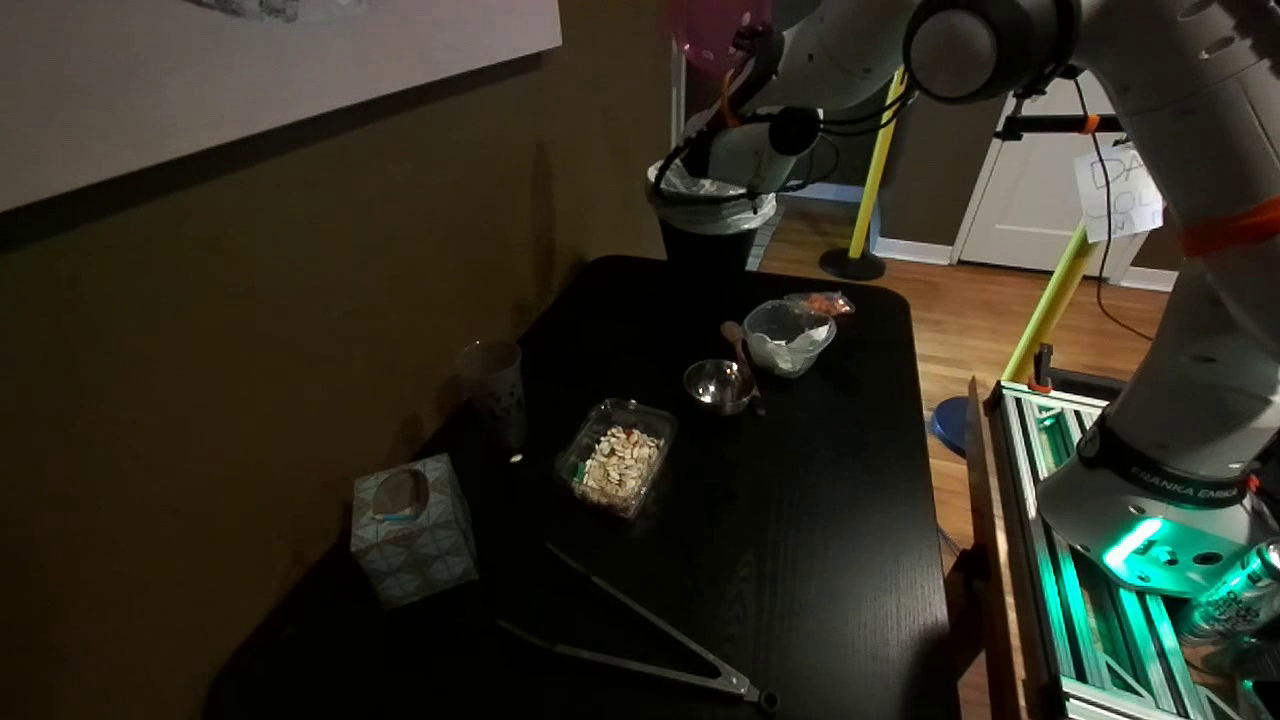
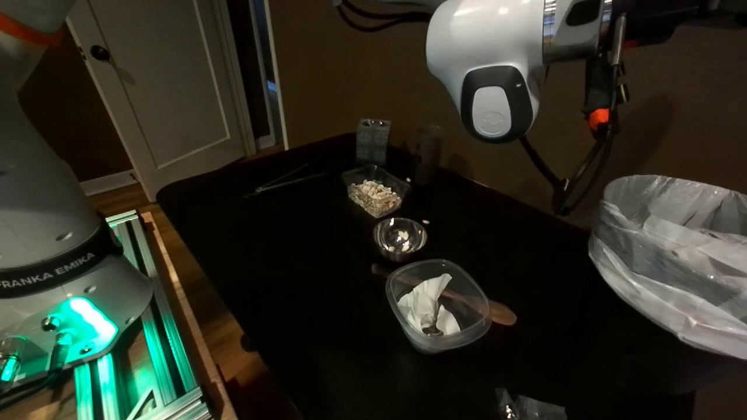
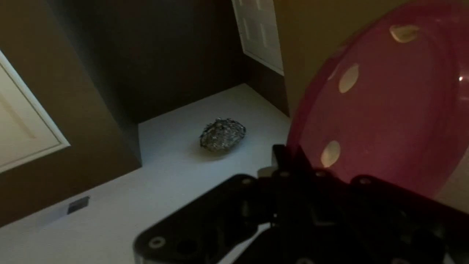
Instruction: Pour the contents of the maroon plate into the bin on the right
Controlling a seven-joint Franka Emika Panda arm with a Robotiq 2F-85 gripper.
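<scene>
The maroon plate (image 3: pixel 381 99) fills the right of the wrist view, strongly tilted, with several pale flat pieces on it. My gripper (image 3: pixel 289 156) is shut on its rim. In an exterior view the plate (image 1: pixel 715 35) is up high, cut by the top edge, with the gripper (image 1: pixel 748 45) beside it. The bin (image 1: pixel 708 215), dark with a whitish liner, stands below it at the far end of the table. The bin (image 2: pixel 653 274) also shows at the right edge of an exterior view. There the plate and fingers are out of view.
The dark table holds a clear container of pale food (image 1: pixel 622 465), a small metal bowl (image 1: pixel 718 385), a clear tub with white paper (image 1: pixel 788 340), a wooden spoon (image 2: pixel 502 313), tongs (image 1: pixel 650 625), a patterned box (image 1: pixel 413 530) and a cup (image 1: pixel 495 390). A wall runs alongside.
</scene>
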